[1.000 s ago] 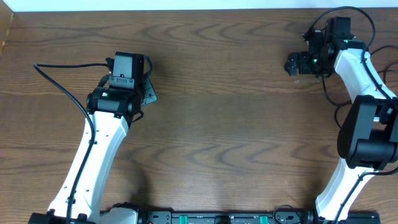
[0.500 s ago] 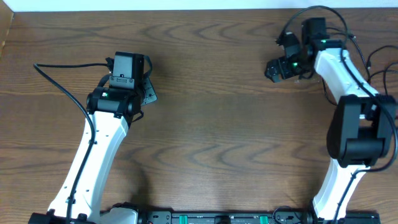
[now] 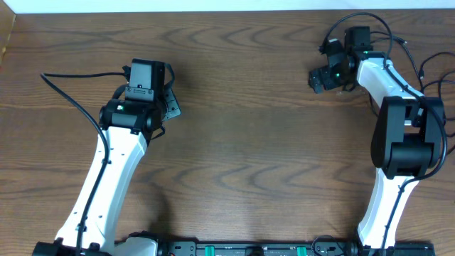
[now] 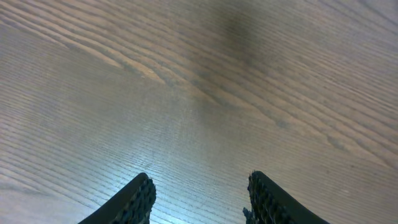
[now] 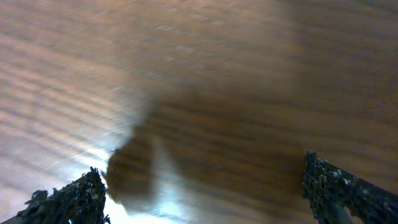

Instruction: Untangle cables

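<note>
Thin black cables show at the right edge of the overhead view. My left gripper [image 3: 170,107] hangs over bare wood at the left of the table [image 3: 242,142]. In the left wrist view its gripper [image 4: 199,182] is open, with only wood grain between the two dark fingers [image 4: 140,199]. At the far right, my right gripper [image 3: 317,78] points left. It [image 5: 200,168] stands wide open in the right wrist view, over blurred wood and a dark shadow, holding nothing.
A thick black arm cable [image 3: 71,75] runs from the left arm toward the left edge. More arm cables [image 3: 370,21] loop above the right wrist and along the right arm. A black rail [image 3: 249,249] lines the near edge.
The right arm has swung its wrist left, with the upper arm straightening up. The left arm has not moved. Both grippers keep the same opening.
</note>
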Robot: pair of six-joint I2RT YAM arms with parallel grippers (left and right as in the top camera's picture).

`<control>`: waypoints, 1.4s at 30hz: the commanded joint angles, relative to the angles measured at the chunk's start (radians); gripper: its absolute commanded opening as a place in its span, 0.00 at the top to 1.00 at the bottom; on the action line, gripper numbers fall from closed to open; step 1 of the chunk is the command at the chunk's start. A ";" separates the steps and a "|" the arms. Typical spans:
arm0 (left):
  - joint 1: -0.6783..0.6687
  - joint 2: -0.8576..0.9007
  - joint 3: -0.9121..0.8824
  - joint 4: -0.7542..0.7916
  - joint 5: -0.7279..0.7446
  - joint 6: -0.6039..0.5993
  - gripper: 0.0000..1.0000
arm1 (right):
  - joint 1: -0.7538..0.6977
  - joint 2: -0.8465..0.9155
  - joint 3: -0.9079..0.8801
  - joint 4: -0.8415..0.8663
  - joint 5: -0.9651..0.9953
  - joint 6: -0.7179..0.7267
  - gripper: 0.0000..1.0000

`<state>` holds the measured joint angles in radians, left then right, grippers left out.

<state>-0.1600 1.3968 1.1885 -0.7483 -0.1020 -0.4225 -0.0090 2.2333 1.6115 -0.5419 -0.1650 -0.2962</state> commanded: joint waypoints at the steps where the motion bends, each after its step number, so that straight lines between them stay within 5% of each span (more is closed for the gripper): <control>1: 0.002 0.020 0.006 0.001 0.010 -0.006 0.50 | -0.031 0.069 0.003 0.000 0.053 0.037 0.01; 23: 0.002 0.023 0.006 0.003 0.010 -0.006 0.50 | -0.386 0.072 0.003 -0.055 0.087 0.074 0.01; 32: 0.002 0.023 0.006 0.019 0.009 -0.005 0.51 | -0.379 0.045 0.004 -0.091 -0.022 0.089 0.01; 42: 0.002 0.023 0.006 0.019 0.010 -0.006 0.50 | -0.334 -0.186 0.004 -0.116 -0.021 0.146 0.01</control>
<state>-0.1600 1.4094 1.1885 -0.7292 -0.1020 -0.4225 -0.3599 2.1750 1.6154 -0.6571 -0.1600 -0.1871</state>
